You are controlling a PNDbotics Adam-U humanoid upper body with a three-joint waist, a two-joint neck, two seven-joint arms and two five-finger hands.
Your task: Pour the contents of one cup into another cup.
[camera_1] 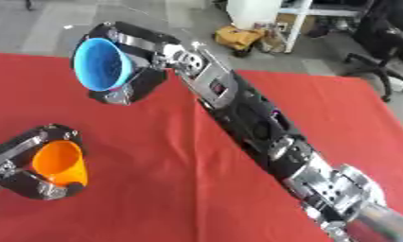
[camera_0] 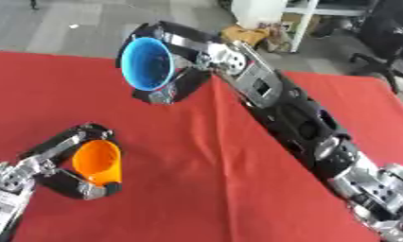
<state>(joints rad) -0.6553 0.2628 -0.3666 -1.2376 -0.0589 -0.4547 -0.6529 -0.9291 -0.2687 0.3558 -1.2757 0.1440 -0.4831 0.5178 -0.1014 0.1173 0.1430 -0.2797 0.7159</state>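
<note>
Right hand [camera_0: 168, 71], mine, curled round tipped blue cup [camera_0: 147, 64], beyond and above orange cup [camera_0: 99, 163] clasped in left hand [camera_0: 60, 163].

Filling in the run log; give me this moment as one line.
right hand: holds blue cup tipped | left hand: holds orange cup | cups apart | cloth: red

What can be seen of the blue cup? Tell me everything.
The blue cup is a plain, smooth cup that looks like plastic, wide at the rim and narrowing toward its base. It is tipped on its side, mouth facing the camera, and nothing shows inside. The right hand has its fingers curled round it, holding it above the red tablecloth, up and away from the orange cup.
</note>
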